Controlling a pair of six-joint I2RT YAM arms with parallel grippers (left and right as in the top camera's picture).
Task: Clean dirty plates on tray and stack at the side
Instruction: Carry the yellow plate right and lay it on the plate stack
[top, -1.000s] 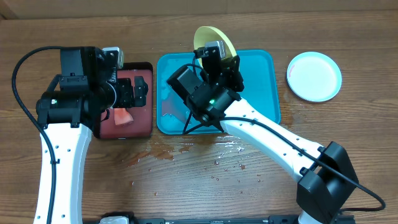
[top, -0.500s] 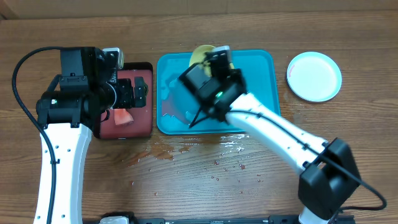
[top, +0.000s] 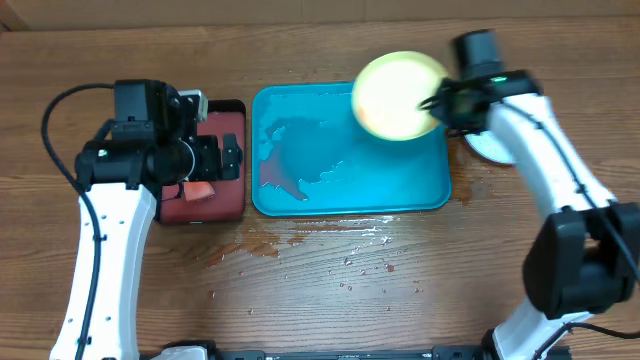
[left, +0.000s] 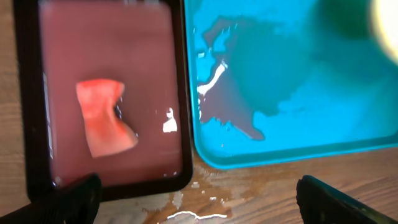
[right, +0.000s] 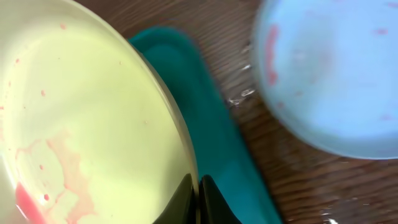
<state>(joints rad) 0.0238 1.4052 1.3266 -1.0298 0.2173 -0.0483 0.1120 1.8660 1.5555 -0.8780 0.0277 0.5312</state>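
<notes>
Your right jaws are closed on the rim of the yellow plate, holding it above the tray's far right corner. It looks light, stiff and wet-slick, so grip the rim firmly. Your left jaws hang wide open and empty, left of the tray.

Two plates are showing: yellow-green plate, light blue plate; two trays are lying flat: turquoise tray, black-rimmed tray; one red lump is sitting there.
</notes>
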